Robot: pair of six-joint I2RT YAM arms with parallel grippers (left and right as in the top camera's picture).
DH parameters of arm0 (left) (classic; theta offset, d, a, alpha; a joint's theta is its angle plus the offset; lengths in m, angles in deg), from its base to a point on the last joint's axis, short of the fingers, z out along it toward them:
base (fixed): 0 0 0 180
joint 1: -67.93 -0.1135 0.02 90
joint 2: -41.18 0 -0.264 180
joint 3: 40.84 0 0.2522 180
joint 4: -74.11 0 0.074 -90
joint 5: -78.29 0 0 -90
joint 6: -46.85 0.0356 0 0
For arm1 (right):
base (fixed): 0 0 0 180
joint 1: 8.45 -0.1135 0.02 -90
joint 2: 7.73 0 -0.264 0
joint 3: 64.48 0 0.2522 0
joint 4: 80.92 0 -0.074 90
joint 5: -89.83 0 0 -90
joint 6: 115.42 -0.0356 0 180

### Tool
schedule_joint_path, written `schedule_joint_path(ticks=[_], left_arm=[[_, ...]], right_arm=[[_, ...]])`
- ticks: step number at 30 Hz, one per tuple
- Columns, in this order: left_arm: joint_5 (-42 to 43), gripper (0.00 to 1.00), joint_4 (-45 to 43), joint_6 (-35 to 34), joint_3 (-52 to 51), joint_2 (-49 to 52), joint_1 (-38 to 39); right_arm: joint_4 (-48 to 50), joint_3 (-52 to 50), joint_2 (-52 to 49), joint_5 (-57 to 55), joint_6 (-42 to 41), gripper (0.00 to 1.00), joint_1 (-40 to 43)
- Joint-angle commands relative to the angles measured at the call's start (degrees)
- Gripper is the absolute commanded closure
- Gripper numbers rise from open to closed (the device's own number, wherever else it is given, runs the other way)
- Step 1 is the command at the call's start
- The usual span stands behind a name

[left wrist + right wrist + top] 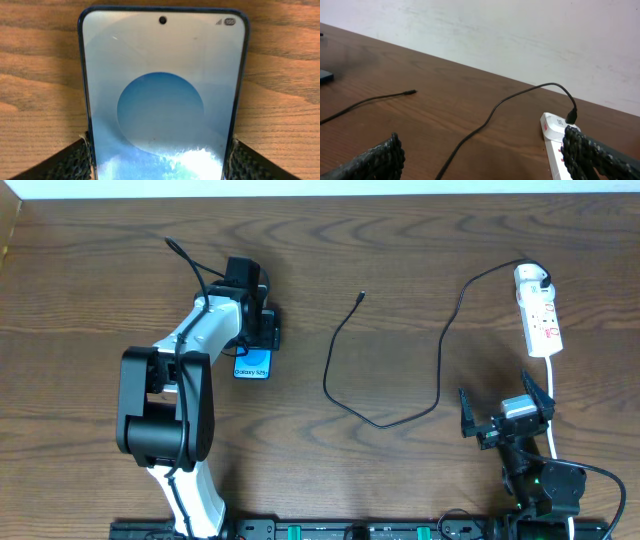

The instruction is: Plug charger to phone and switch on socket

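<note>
The phone (252,366) lies flat on the wooden table, its blue screen up and the "Galaxy" text at its near end. My left gripper (257,343) straddles its far part. In the left wrist view both fingers of the left gripper (160,152) press on the side edges of the phone (162,75). The charger, a thin black cable (439,370), loops across the table. Its free tip (361,295) lies bare mid-table, and its other end is plugged into the socket (541,315), a white power strip at the right. My right gripper (503,410) is open and empty, just short of the socket (554,137).
The socket's white cord (553,405) runs down past the right gripper towards the arm's base. The right wrist view shows the cable tip (412,92) and a white wall behind the table. The table's far edge is at the top.
</note>
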Motion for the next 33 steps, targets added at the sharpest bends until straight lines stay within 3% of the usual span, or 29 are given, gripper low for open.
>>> schedule_joint_path(ticks=[1, 15, 33], left_arm=[[-0.3, 0.27, 1.0, -0.5, -4.8, 7.7, 0.2], [-0.3, 0.32, 5.2, -0.5, -1.2, 7.0, 0.2], [0.5, 0.32, 12.4, -4.4, 1.2, -3.0, 0.2]], right_arm=[[-0.3, -0.1, 0.3, -0.2, -0.3, 0.01, -0.5], [-0.3, -0.1, 0.3, -0.2, -0.3, 0.01, -0.5], [-0.3, -0.1, 0.3, -0.2, -0.3, 0.01, -0.5]])
